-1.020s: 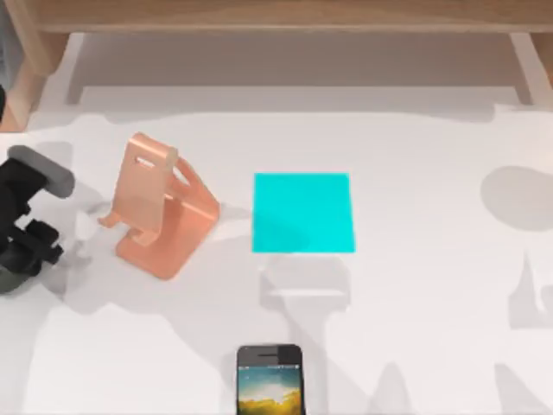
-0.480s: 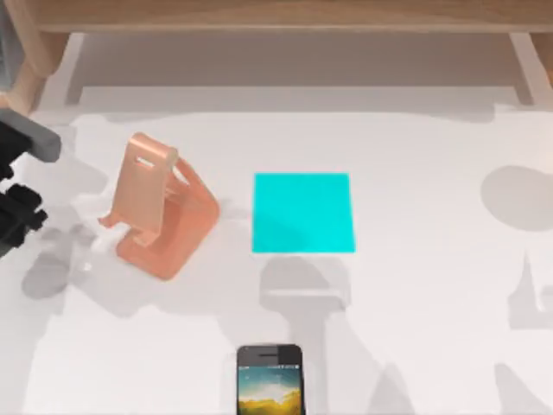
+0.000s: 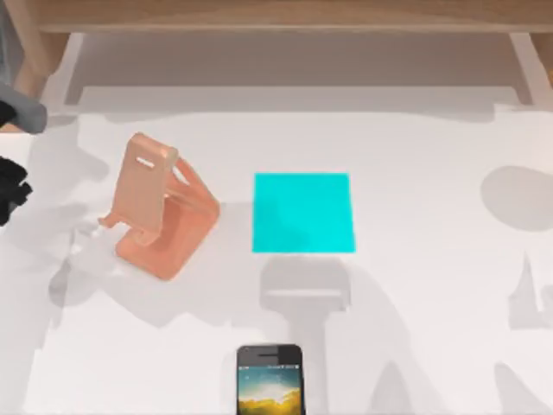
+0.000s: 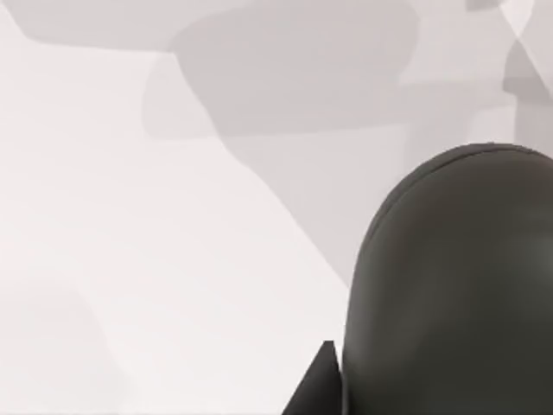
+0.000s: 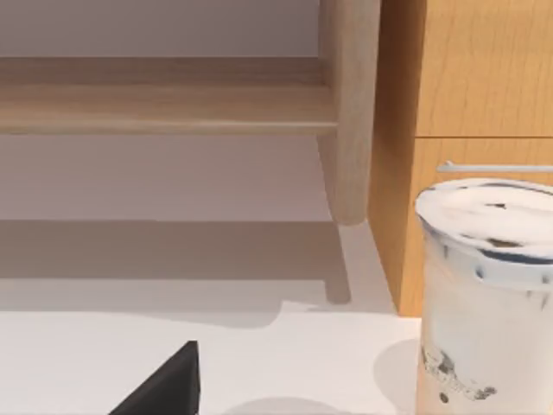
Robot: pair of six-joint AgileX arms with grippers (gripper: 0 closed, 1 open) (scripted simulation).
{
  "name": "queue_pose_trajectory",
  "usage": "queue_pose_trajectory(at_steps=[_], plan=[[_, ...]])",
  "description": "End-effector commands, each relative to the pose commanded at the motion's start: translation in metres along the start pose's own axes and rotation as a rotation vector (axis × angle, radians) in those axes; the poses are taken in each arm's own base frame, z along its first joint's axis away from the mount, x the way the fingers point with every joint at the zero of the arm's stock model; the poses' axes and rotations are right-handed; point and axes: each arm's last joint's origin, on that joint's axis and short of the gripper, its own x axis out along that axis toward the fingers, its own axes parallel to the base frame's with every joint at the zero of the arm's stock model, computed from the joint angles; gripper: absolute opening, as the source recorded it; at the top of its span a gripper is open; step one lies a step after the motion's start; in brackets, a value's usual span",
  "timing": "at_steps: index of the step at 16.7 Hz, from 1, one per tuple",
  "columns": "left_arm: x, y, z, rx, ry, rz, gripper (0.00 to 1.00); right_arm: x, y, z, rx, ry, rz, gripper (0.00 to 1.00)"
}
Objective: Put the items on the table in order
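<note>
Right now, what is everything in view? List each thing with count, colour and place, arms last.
phone: 1, black front with colourful screen, bottom edge of the top view, near the middle
mouse: 1, dark grey, close in the left wrist view
stand: 1, salmon-orange, left of centre
pad: 1, cyan, centre, right of the stand
cup: 1, white with dark marks, right wrist view, beside the shelf
shelf: 1, wooden, far edge
table: 1, white
left arm: 1, black and grey, left edge

No legible text anywhere; smartphone (image 3: 270, 380) screen shows tiny icons and status line, unreadable.
</note>
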Motion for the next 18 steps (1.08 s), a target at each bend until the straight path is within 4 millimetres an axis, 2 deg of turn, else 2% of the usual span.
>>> queue_pose_trajectory(at_steps=[4, 8, 11, 14, 16, 18], plan=[[-0.004, 0.0, 0.006, 0.044, -0.013, 0.005, 0.0, 0.0, 0.0, 0.0, 0.0, 0.0, 0.0, 1.0], [-0.037, -0.009, 0.04, 0.307, -0.103, 0.054, 0.0, 0.0, 0.0, 0.0, 0.0, 0.0, 0.0, 1.0], [-0.067, -0.026, 0.076, 0.64, -0.176, 0.116, 0.0, 0.0, 0.0, 0.0, 0.0, 0.0, 0.0, 1.0], [-0.086, -0.054, 0.116, 1.046, -0.218, 0.181, 0.0, 0.0, 0.0, 0.0, 0.0, 0.0, 0.0, 1.0], [-0.087, -0.078, 0.143, 1.333, -0.222, 0.216, 0.0, 0.0, 0.0, 0.0, 0.0, 0.0, 0.0, 1.0], [-0.077, -0.106, 0.17, 1.616, -0.206, 0.232, 0.0, 0.0, 0.0, 0.0, 0.0, 0.0, 0.0, 1.0]])
